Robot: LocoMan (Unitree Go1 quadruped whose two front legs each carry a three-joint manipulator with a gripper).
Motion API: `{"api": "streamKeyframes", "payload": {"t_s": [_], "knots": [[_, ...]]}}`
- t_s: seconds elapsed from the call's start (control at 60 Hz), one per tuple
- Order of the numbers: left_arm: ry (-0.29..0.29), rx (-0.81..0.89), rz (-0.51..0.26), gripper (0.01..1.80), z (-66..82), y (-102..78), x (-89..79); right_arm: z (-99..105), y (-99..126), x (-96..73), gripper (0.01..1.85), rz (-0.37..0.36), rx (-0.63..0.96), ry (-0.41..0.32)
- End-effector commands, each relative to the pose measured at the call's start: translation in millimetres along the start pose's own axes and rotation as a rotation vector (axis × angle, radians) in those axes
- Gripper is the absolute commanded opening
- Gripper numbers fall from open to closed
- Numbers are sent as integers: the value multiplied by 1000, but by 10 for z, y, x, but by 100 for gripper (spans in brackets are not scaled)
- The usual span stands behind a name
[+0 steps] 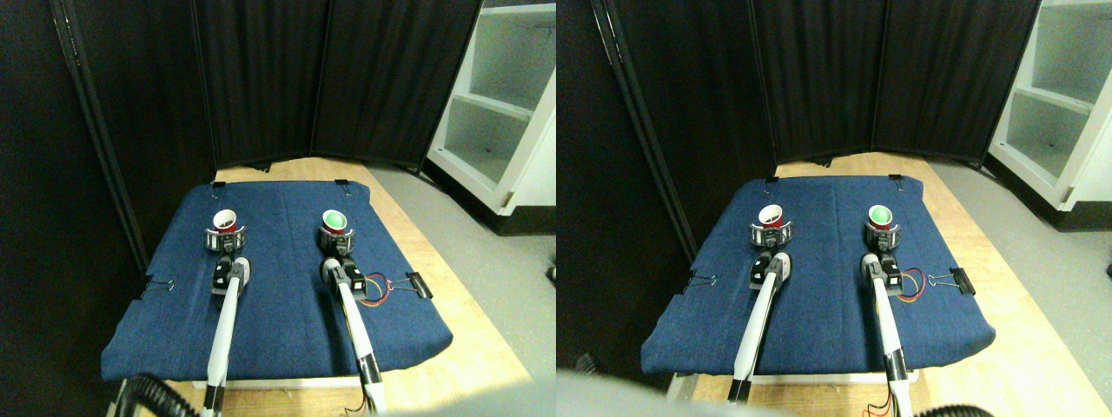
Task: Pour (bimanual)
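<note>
**Neither cup gripped, pour not started**

Left gripper [225,238] open around left red cup [225,221], upright, interior whitish. Right gripper [335,236] open around right red cup [334,221], upright, green inside. Cups well apart, both over blue cloth [278,304].

Risks, judged:
- Misaligned rims during tilt, contents landing on cloth.
- Thin cups crushing or slipping under squeeze.
- Loose wires [375,291] beside right arm, snag possible.
- Soft cloth held by binder clips [415,284], bunching possible.

Cloth over wooden board [469,334]. Black curtain panels [347,78] behind, white shelf unit [499,104] at right, grey floor.
</note>
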Motion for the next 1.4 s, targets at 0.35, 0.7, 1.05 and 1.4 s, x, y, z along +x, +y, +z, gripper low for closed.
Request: {"api": "streamKeyframes", "payload": {"t_s": [0.35,0.7,1.05,1.4], "knots": [[-54,8,-35,45,-37,-27,16,32,50,58,77,19,39,-10],[-133,16,-50,33,-38,-40,1,29,50,48,33,96,6,-76],[-51,31,-102,33,-68,-188,-76,48,178,-43,33,124,-40,-69],[54,37,-139,33,-156,-553,-251,42,531,-163,33,204,-211,-8]]}}
